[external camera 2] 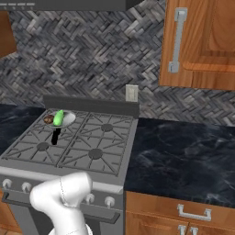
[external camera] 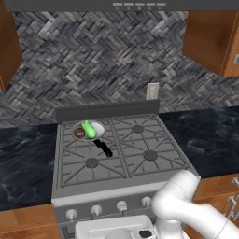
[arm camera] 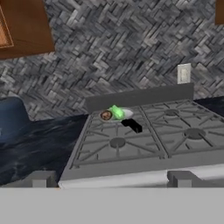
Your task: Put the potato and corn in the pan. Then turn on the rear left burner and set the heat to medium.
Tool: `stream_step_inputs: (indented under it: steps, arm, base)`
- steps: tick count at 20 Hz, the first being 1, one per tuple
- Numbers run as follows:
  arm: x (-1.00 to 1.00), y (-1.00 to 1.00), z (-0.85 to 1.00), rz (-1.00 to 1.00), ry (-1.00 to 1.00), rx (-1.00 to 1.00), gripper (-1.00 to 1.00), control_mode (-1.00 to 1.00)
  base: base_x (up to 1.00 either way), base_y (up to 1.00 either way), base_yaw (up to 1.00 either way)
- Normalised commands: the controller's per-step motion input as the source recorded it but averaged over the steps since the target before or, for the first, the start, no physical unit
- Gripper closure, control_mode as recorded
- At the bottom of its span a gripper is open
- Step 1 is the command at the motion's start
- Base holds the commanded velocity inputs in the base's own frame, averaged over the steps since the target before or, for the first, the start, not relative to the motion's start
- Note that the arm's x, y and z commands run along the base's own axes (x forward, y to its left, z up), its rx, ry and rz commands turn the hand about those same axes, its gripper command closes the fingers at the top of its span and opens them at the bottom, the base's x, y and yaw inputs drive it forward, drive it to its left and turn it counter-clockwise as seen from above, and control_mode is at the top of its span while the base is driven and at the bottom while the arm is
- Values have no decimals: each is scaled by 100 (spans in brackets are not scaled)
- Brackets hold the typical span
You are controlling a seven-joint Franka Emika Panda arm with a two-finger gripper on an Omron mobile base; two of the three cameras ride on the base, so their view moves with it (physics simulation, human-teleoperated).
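Sitting against herringbone tile [external camera: 93, 60] between dark marble counters [external camera: 25, 163]: grey stove [external camera: 116, 179], pan [external camera: 95, 127] on rear left burner holding corn [external camera: 89, 129] and potato [external camera: 79, 133]. Showing from the right a wooden cabinet [external camera 2: 202, 41] overhead. Looking along the hand, gripper [arm camera: 111, 180] fingers standing wide apart, gripping nothing.

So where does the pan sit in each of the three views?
Left base view: the pan sits left of centre, on the stove's rear left burner, holding the corn and the potato.
Right base view: the pan lies at the left, mid-height.
Hand view: the pan is at centre.
Shared landmark: the white wall outlet above the stove's back rail.
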Motion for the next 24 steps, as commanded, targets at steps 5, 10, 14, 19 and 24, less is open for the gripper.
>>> stream_step_inputs:
  steps: [5,10,14,19,24]
  arm:
    - [0,-69,-68,13,-24,1,-100,-100]
    - [14,-76,-99,6,-17,2,-100,-100]
    - [62,-14,-62,-3,-8,0,-100,-100]
    - [94,1,-36,-5,0,0,-100,-100]
    - [94,12,-22,-2,0,0,-100,-100]
  base:
    - [0,0,0]
    - [0,0,0]
    - [0,0,0]
    - [0,0,0]
    - [0,0,0]
